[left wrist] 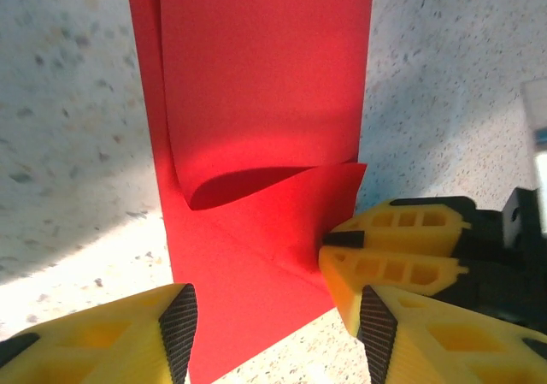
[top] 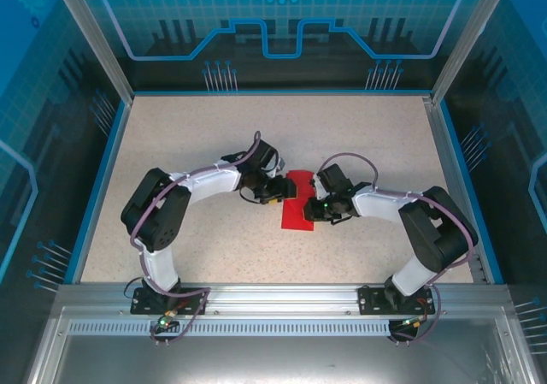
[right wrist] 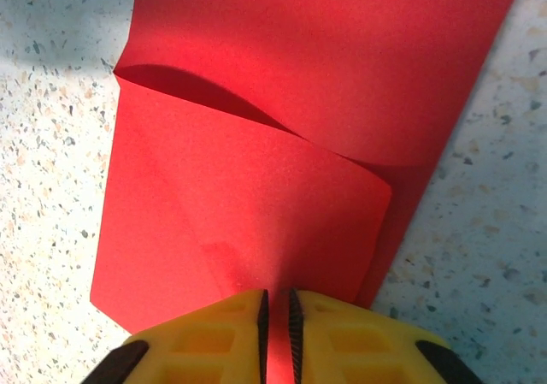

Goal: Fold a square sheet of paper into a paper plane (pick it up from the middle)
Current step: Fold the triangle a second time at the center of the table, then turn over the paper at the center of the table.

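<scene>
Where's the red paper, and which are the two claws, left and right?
red paper sheet [top: 297,215], overhead view, its flat near half.
left gripper [left wrist: 278,328], left wrist view, the gap between its open fingertips.
right gripper [right wrist: 276,324], right wrist view, slit between fingertips closing on the sheet.

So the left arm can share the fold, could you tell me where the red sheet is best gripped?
I'd take the square sheet of paper by its lifted flap, low from the side opposite the right gripper: it arches clear of the layer below, while the rest lies flat.
</scene>
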Action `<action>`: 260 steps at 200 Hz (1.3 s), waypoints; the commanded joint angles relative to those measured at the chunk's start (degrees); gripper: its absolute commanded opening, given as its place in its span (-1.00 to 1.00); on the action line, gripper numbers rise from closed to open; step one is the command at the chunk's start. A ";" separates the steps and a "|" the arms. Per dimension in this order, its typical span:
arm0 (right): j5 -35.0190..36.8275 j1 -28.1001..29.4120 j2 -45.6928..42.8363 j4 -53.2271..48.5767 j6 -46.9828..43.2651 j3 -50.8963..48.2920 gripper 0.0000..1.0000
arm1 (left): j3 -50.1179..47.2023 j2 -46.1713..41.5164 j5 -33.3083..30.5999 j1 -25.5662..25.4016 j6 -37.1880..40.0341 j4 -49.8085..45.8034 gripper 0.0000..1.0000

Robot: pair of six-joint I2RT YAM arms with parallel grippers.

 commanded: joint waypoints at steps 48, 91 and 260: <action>-1.66 -1.08 -2.76 0.52 0.39 -3.91 -0.78 | -3.61 2.83 0.86 -2.54 -6.13 11.42 0.13; -3.08 -2.20 -4.49 1.97 1.09 -5.10 -0.79 | -2.67 3.95 -1.60 -3.49 -4.17 8.96 0.13; -4.95 -3.47 -4.27 3.76 1.16 -6.41 -0.80 | 2.03 5.37 -3.31 -3.91 -2.32 6.83 -0.47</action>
